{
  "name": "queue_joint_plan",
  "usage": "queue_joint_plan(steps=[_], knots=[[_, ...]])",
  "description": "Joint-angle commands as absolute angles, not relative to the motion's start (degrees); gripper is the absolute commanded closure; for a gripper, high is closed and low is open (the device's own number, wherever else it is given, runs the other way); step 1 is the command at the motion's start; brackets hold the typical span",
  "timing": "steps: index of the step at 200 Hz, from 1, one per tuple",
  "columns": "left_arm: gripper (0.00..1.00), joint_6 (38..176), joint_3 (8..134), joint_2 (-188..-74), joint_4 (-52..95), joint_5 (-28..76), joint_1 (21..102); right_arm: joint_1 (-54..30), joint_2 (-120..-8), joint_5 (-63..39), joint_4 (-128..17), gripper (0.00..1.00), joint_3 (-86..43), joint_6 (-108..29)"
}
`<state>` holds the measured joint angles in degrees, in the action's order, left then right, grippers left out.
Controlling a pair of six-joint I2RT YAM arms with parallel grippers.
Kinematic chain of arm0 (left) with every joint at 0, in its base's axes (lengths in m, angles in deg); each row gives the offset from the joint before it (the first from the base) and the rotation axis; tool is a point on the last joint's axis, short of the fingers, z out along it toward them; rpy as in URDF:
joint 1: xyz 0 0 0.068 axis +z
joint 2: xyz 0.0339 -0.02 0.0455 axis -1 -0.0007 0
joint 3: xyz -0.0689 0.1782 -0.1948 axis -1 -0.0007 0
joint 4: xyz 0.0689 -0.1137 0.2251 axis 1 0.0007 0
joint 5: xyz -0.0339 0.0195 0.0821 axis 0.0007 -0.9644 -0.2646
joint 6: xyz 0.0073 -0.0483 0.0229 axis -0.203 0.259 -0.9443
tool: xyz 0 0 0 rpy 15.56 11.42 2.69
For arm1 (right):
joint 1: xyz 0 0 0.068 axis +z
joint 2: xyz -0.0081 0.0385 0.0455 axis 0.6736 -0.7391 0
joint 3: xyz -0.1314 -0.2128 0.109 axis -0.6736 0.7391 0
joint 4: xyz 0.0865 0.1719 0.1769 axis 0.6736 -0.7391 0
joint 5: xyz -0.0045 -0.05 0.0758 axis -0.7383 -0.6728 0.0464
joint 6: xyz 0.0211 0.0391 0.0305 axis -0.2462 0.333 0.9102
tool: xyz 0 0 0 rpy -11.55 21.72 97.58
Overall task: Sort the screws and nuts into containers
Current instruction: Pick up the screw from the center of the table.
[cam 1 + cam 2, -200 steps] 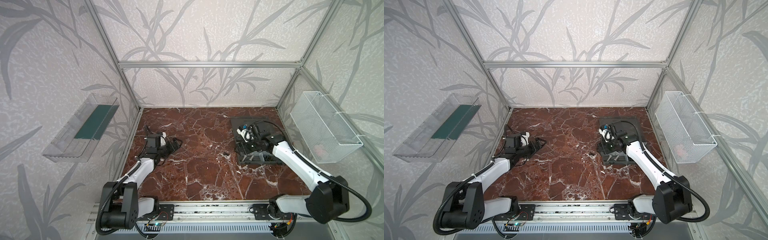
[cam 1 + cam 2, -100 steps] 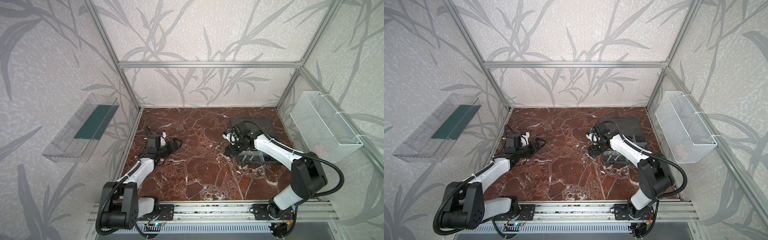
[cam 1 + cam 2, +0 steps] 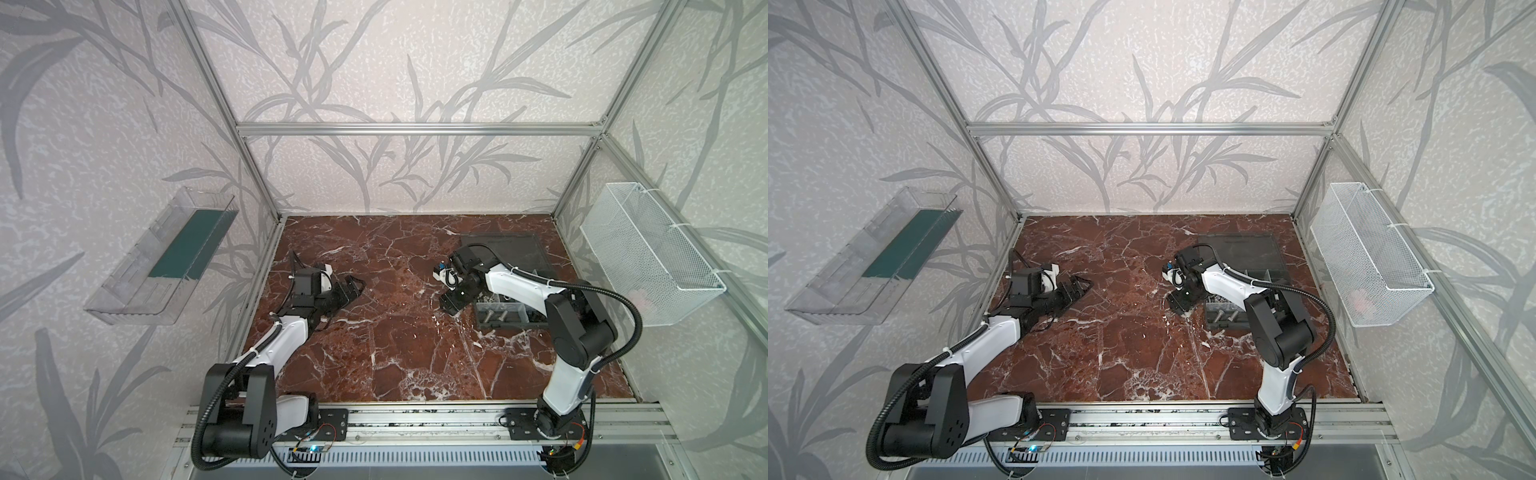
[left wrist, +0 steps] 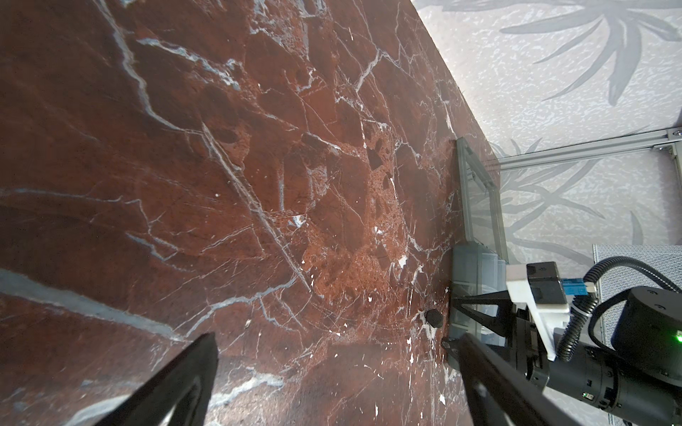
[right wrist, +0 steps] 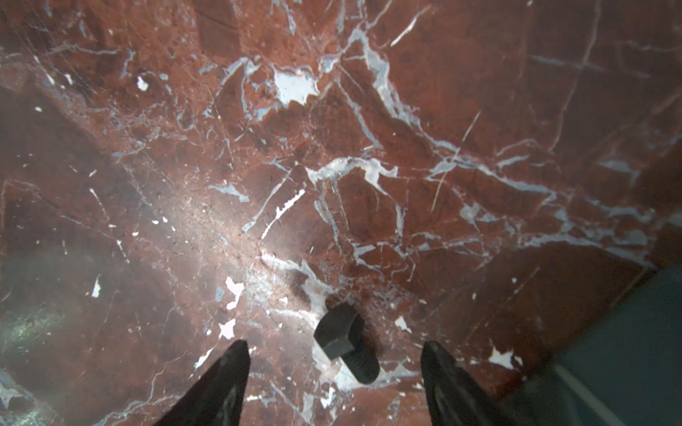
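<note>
A short black hex-head screw lies on the red marble floor, just left of the organiser. My right gripper hangs low over it, open, one finger on either side and neither touching it. In both top views this gripper points down beside the containers, where silver screws lie in a front compartment. The organiser's flat lid lies open behind. My left gripper rests open and empty at the far left; its view shows the same screw. Nuts are out of view.
A white wire-mesh basket hangs on the right wall and a clear tray with a green strip on the left wall. Aluminium frame posts stand at the back corners. The arms' mounting rail runs along the front edge.
My right gripper has swung left from above the organiser and come down onto the floor beside it, over the black screw, its jaws a little narrower. The left arm has not moved.
</note>
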<state>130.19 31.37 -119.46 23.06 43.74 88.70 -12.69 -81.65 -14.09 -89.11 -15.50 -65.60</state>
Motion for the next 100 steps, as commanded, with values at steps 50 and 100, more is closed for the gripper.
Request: queue_joint_plan(steps=[50, 100], knots=[[0.01, 129.87, 30.83, -118.24, 23.04, 43.52, 89.11, -12.18, -83.96, -15.76, -92.05, 0.33, -17.43, -66.72], [0.01, 129.88, 30.8, -118.3, 23.03, 43.52, 89.09, -12.16, -85.07, -14.3, -92.8, 0.45, -17.43, -67.21]])
